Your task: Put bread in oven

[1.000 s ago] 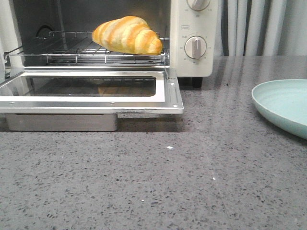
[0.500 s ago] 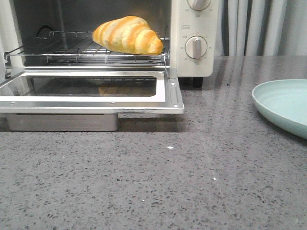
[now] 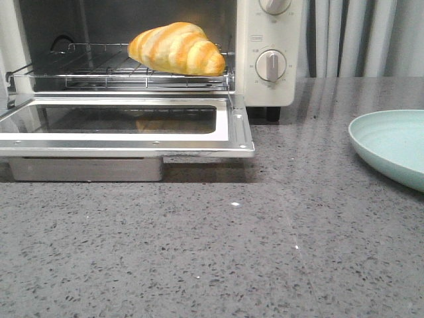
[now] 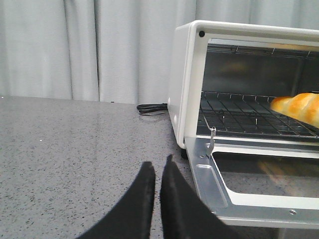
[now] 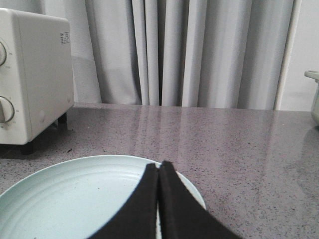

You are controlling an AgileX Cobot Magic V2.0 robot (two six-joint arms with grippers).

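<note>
The golden-orange striped bread point(image 3: 177, 48) lies on the wire rack point(image 3: 99, 69) inside the cream-white oven point(image 3: 268, 93); its end also shows in the left wrist view point(image 4: 299, 107). The oven door point(image 3: 126, 142) hangs open, flat over the counter. My left gripper point(image 4: 158, 167) is shut and empty, low over the counter beside the door's left corner point(image 4: 209, 169). My right gripper point(image 5: 159, 167) is shut and empty above the rim of a pale green plate point(image 5: 65, 194). Neither gripper shows in the front view.
The pale green plate point(image 3: 391, 146) sits at the right of the grey speckled counter point(image 3: 232, 252). The oven's dials point(image 3: 270, 65) face front. A black power cord point(image 4: 152, 107) lies behind the oven's left side. Grey curtains point(image 5: 199, 50) hang behind the counter.
</note>
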